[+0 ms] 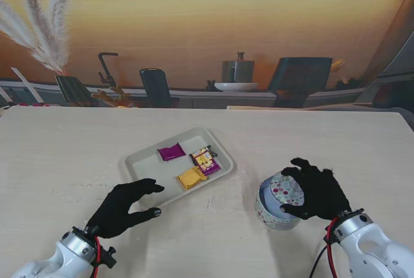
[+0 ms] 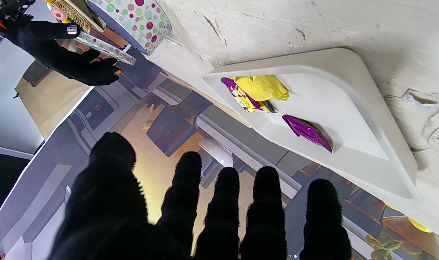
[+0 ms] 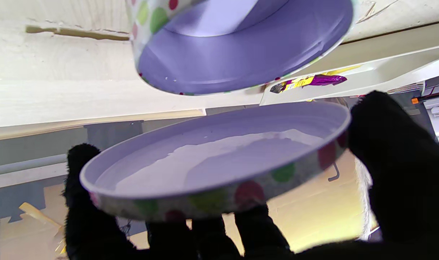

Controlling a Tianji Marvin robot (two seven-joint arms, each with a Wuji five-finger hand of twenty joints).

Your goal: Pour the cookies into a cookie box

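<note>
Right robot hand (image 1: 318, 192) grips the polka-dot lid (image 1: 288, 189), fingers round its rim, holding it lifted just over the round cookie box (image 1: 272, 212) that stands on the counter (image 1: 58, 161) to the right of the tray. From the stand the lid hides part of the box's mouth; the right wrist view shows the gap between them, the lid's (image 3: 219, 169) lilac underside and the box's (image 3: 241, 47) lilac interior (no cookies visible inside). Left robot hand (image 1: 123, 208) is released, fingers spread, hovering at the near left corner of the white tray (image 1: 145, 161). The left wrist view shows the tray's (image 2: 349, 90) packets more clearly: a purple wrapper (image 2: 307, 133), a yellow one (image 2: 262, 87) and a purple-yellow one (image 2: 241, 96) touching it.
</note>
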